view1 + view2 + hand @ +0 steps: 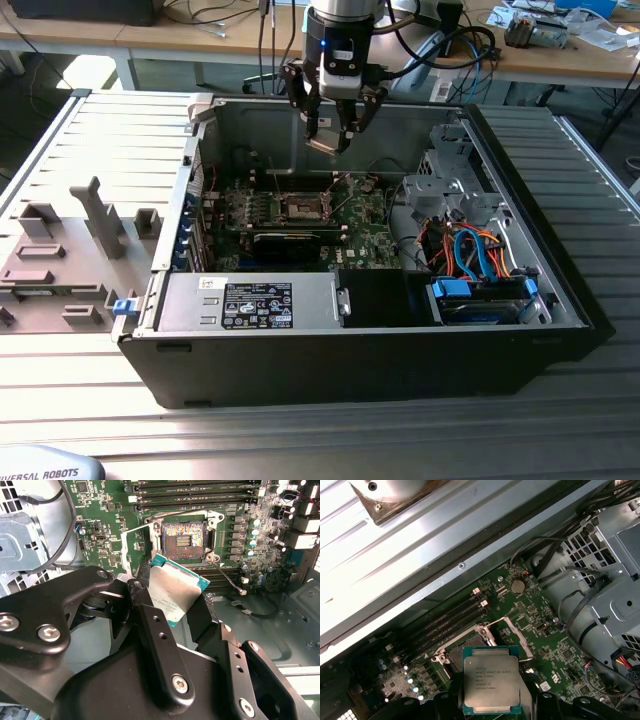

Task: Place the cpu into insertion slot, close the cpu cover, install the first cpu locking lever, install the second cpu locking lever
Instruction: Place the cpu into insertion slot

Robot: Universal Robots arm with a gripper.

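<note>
In the exterior view my gripper hangs inside the open computer case, above the motherboard. It is shut on the cpu, a flat silver square with a green edge. In the second wrist view the black fingers clamp the cpu on two sides, just short of the insertion slot. The slot lies uncovered, its gold contacts showing. Beside it the cpu cover stands swung open. In the first wrist view the cpu hides part of the insertion slot, with the cover alongside.
The case's rear wall stands close behind the gripper. A power supply fills the front of the case and a drive cage with blue and orange cables its right. Memory slots run past the socket. A grey fixture plate lies at the exterior view's left.
</note>
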